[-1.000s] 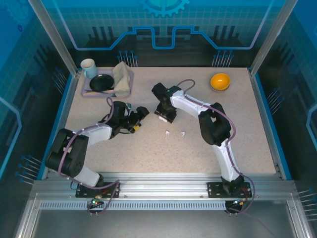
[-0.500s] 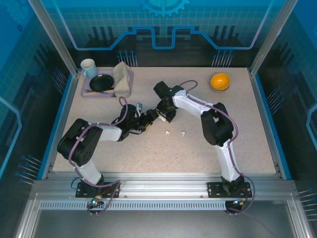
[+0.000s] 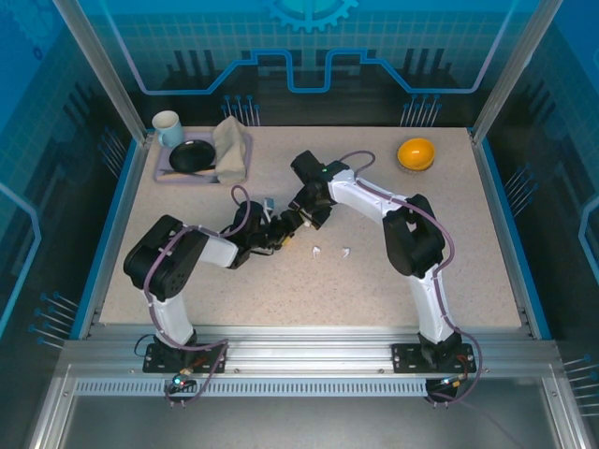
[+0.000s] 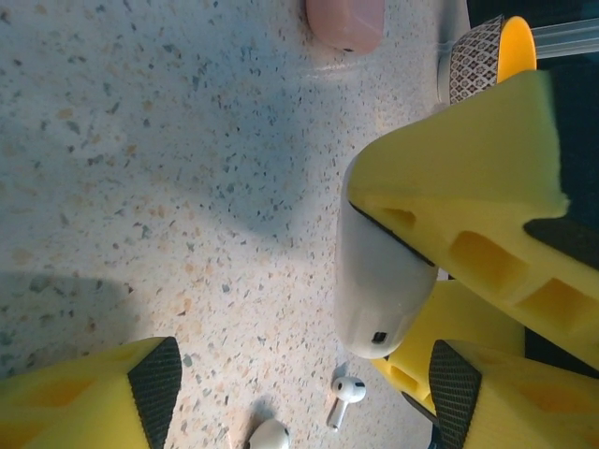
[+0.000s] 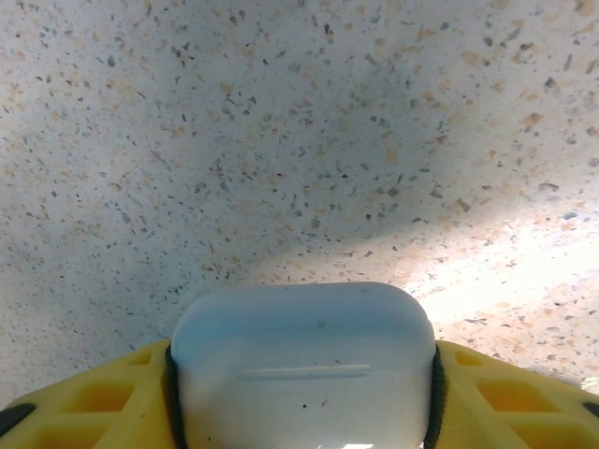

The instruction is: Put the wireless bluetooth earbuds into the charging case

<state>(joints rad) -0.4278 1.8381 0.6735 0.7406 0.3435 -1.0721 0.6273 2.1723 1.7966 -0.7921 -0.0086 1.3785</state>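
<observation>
A white charging case (image 5: 304,365) with its lid closed is pinched between the yellow fingers of my right gripper (image 5: 302,379). In the left wrist view the same case (image 4: 379,281) hangs tilted just above the table, held by those yellow fingers (image 4: 487,215). My left gripper (image 4: 304,388) is open right beside it, pads wide apart with nothing between them. Two white earbuds lie loose on the table, one (image 4: 348,393) below the case and another (image 4: 270,435) at the frame's bottom edge. From above, both earbuds (image 3: 316,251) (image 3: 345,252) lie just right of my left gripper (image 3: 285,232).
A salmon-pink case (image 4: 344,21) lies on the table beyond the white one. A tray (image 3: 161,174) at the back left holds a mug (image 3: 168,126), a black bowl (image 3: 192,156) and a cloth (image 3: 232,148). An orange bowl (image 3: 416,152) sits at the back right.
My left arm has swung right and forward until its gripper meets the right gripper, and its jaws have narrowed somewhat. The right gripper shifted slightly back, still holding the white case.
</observation>
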